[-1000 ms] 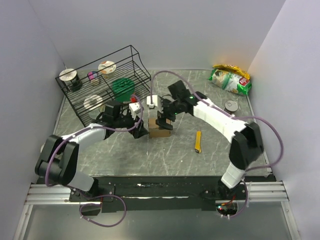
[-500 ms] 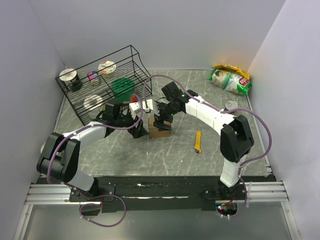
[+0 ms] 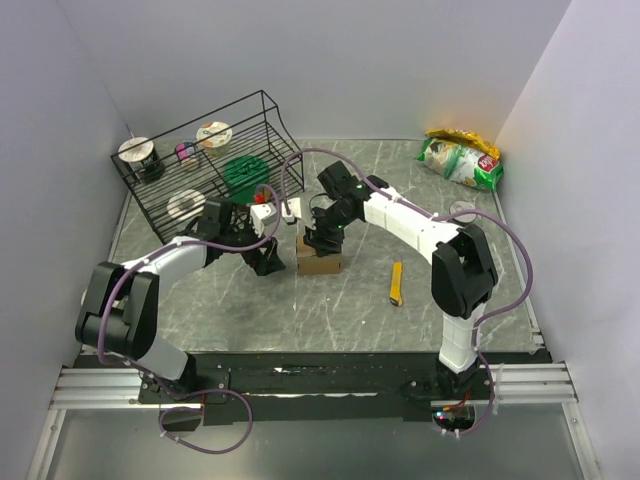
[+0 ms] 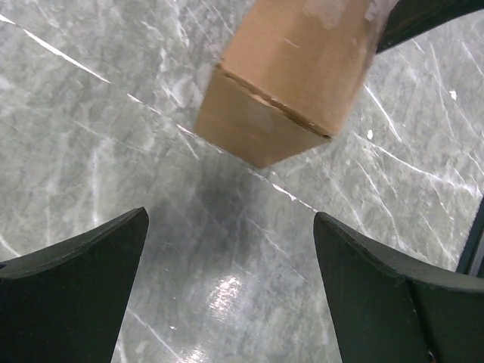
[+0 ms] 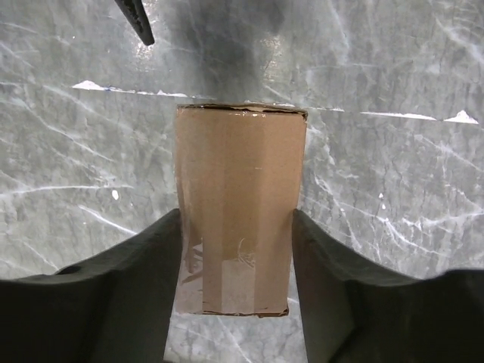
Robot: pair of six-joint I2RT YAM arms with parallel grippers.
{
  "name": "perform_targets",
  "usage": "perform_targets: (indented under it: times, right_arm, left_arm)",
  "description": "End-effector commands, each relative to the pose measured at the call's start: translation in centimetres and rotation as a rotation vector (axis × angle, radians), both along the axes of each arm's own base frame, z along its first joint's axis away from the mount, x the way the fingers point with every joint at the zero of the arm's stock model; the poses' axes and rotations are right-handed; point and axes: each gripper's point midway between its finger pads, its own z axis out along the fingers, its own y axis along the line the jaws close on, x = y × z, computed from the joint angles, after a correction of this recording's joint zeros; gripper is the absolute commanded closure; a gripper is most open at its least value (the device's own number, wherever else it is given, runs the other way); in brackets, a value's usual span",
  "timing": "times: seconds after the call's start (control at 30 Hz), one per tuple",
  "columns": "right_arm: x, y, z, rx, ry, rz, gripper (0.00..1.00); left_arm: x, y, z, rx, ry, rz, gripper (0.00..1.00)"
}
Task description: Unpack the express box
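The express box (image 3: 320, 263), a small brown taped carton, stands on the marble table (image 3: 330, 310) in the middle. My right gripper (image 3: 320, 242) comes down over it from behind. In the right wrist view both fingers (image 5: 151, 257) stand at the box's (image 5: 240, 174) two sides, and the right gripper (image 5: 237, 227) is still closing on it. My left gripper (image 3: 268, 262) sits just left of the box and stands open. In the left wrist view the left gripper (image 4: 231, 287) has only bare table between its fingers, and the box (image 4: 291, 76) lies ahead, apart from them.
A black wire rack (image 3: 262, 108) with cups and a green lid stands at the back left. A green snack bag (image 3: 460, 158) lies at the back right, with a small round grey disc (image 3: 462, 211) near it. A yellow knife (image 3: 396, 282) lies right of the box.
My right gripper has come down over the box and begun to close onto its sides. My left gripper has pulled back to the left, away from the box.
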Motion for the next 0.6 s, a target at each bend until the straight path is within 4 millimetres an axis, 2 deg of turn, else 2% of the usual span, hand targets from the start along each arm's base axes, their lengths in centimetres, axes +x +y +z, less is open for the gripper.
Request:
perform_targets:
  times: [0.0,0.2,0.27,0.37,0.4,0.47,0.5,0.53,0.57]
  right_arm:
    - [-0.1,-0.1,0.8,-0.015,0.054,-0.042,0.49]
    - [0.3,-1.5,3.4,0.074,0.222,-0.237,0.52]
    - [-0.4,-1.7,4.4,0.119,0.296,-0.27,0.52]
    - [-1.1,-2.3,5.2,0.161,0.381,-0.304,0.53]
    - [-1.3,-2.5,5.3,0.165,0.398,-0.315,0.54]
    - [-1.3,-3.0,5.1,0.171,0.428,-0.347,0.55]
    - [-1.2,-3.0,5.1,0.176,0.425,-0.35,0.55]
    - [-1.3,-3.2,5.0,0.176,0.429,-0.354,0.54]
    - [-1.4,-3.2,5.8,0.191,0.395,-0.335,0.5]
  left_arm:
    - [0.2,-0.6,1.2,-0.023,-0.04,-0.069,0.03]
    - [0.7,-1.5,2.0,-0.068,-0.061,-0.106,0.04]
    - [1.0,-2.0,2.1,-0.09,-0.053,-0.113,0.04]
    - [1.8,-3.0,2.8,-0.134,-0.043,-0.154,0.03]
    - [2.0,-3.6,3.9,-0.164,-0.045,-0.188,0.04]
    - [2.2,-4.2,3.8,-0.18,-0.032,-0.221,0.04]
    - [2.6,-4.7,4.8,-0.199,-0.046,-0.247,0.04]
    - [2.4,-4.9,4.1,-0.196,-0.008,-0.259,0.04]
    - [2.5,-5.0,4.1,-0.195,-0.003,-0.267,0.04]
